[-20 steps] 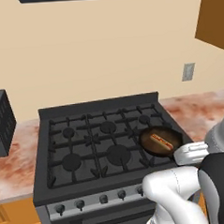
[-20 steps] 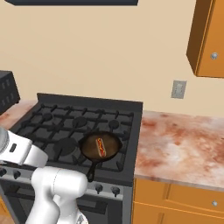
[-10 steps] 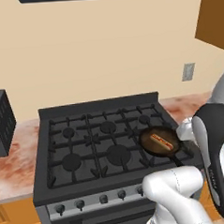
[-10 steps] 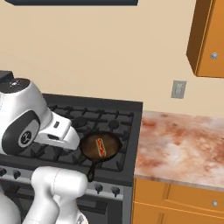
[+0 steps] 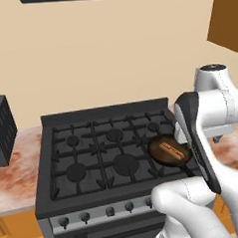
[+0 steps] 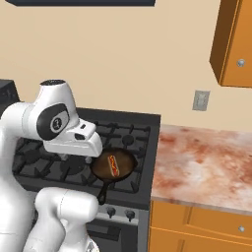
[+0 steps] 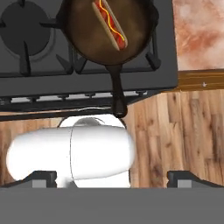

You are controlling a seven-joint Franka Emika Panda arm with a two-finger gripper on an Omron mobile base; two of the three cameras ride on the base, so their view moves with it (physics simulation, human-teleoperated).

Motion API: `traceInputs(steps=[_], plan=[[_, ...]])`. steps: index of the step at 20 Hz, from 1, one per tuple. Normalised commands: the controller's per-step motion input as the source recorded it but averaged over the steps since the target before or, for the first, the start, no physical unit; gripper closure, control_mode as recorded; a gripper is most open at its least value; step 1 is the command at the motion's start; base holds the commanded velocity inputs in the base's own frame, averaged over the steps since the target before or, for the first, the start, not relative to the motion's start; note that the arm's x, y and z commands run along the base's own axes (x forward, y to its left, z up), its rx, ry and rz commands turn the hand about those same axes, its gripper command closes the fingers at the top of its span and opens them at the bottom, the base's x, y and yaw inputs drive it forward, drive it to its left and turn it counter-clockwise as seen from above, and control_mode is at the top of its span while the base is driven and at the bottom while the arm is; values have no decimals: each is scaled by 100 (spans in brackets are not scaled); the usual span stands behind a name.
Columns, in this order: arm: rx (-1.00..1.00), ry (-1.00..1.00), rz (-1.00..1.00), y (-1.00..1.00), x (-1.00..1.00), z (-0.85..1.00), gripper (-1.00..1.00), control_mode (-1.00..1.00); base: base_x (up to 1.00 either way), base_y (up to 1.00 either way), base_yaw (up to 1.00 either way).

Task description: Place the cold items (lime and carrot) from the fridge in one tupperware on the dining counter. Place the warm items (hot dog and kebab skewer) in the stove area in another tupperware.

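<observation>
We see our jaws wide open, holding nothing, ahead of them a pan containing the hot dog

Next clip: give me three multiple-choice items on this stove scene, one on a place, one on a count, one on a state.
1. Where is the hot dog?
A. in the skillet
B. on the counter
C. on the floor

2. How many hot dogs are in the skillet?
A. one
B. two
C. three

3. The tool is:
A. gripping the skillet handle
B. open and empty
C. shut on the hot dog

Key: 1 A, it lies across the pan; 2 A, a single bun shows; 3 B, the tips stand wide apart, nothing between them.
</observation>
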Motion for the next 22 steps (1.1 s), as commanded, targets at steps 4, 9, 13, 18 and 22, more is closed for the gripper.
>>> traceInputs(steps=[4,9,13,18,22], plan=[[-1,11,11,-11,48,-44,-100,-100,0,0,0],[0,6,11,-12,23,-24,-100,-100,0,0,0],[0,7,6,0,24,-15,-100,-100,0,0,0],[0,7,13,-10,25,-27,-100,-100,0,0,0],[0,8,21,-7,31,-33,-100,-100,0,0,0]])
